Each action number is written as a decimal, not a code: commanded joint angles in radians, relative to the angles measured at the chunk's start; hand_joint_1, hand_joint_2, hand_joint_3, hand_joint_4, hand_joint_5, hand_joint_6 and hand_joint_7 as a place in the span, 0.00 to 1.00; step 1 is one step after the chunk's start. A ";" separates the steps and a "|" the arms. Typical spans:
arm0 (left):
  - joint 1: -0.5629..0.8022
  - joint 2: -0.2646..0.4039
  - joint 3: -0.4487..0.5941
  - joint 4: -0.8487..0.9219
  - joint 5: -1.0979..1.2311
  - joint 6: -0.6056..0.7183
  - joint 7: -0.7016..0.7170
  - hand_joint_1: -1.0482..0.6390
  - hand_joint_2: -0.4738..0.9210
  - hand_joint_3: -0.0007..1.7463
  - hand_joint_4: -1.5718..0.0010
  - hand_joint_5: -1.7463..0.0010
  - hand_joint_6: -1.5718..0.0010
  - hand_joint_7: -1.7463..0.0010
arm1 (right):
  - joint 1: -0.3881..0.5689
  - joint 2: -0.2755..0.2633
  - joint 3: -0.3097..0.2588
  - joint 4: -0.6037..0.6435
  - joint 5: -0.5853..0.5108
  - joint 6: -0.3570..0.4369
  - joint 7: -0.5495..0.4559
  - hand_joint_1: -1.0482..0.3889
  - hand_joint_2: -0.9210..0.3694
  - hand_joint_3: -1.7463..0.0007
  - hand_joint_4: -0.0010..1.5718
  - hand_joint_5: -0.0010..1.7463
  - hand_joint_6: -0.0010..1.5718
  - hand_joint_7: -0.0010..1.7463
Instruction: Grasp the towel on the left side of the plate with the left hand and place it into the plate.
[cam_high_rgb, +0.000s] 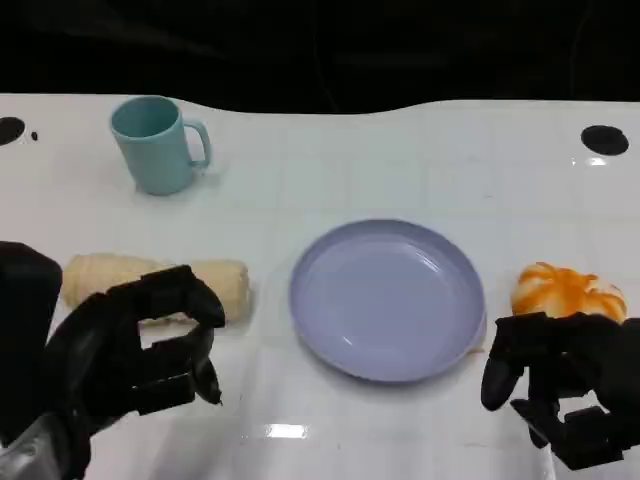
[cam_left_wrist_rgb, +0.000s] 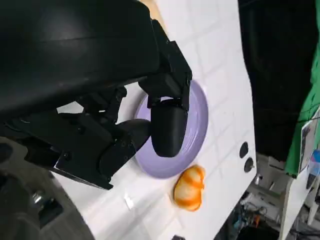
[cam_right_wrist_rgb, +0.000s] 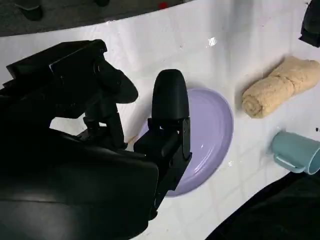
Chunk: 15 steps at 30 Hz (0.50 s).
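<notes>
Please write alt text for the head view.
A rolled beige towel lies left of an empty lilac plate, the nearly closed left hand over its near side. A teal mug stands behind.

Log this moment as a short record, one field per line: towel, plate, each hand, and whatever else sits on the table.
towel: rolled towel, lying on the table left of the plate, not lifted
plate: lavender plate, nothing in it
left hand: left hand above the towel's near side, fingers nearly closed, holding nothing
right hand: right hand near the table's front edge, right of the plate, holding nothing
mug: teal mug, upright, far left
other: orange object, right of the plate
</notes>
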<state>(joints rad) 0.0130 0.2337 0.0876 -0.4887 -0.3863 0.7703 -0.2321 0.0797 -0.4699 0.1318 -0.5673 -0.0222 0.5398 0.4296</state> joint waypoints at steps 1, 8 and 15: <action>0.018 0.046 -0.047 0.005 0.118 -0.155 -0.001 0.55 0.74 0.62 0.59 0.18 0.56 0.40 | -0.010 0.003 0.002 -0.007 -0.003 0.013 -0.005 0.76 0.24 0.42 0.44 0.96 0.43 0.83; 0.007 0.153 -0.117 0.032 0.344 -0.407 -0.024 0.48 0.98 0.19 0.74 0.54 0.63 0.93 | -0.017 0.000 0.016 -0.017 -0.018 0.025 -0.007 0.75 0.23 0.43 0.44 0.95 0.43 0.83; -0.089 0.325 -0.191 0.089 0.640 -0.503 -0.042 0.37 1.00 0.08 0.88 0.63 0.76 1.00 | -0.015 0.012 0.016 -0.040 -0.010 0.066 -0.011 0.75 0.22 0.44 0.44 0.95 0.43 0.82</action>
<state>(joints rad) -0.0330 0.4926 -0.0700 -0.4328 0.1381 0.3118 -0.2725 0.0680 -0.4601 0.1490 -0.5879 -0.0334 0.5939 0.4244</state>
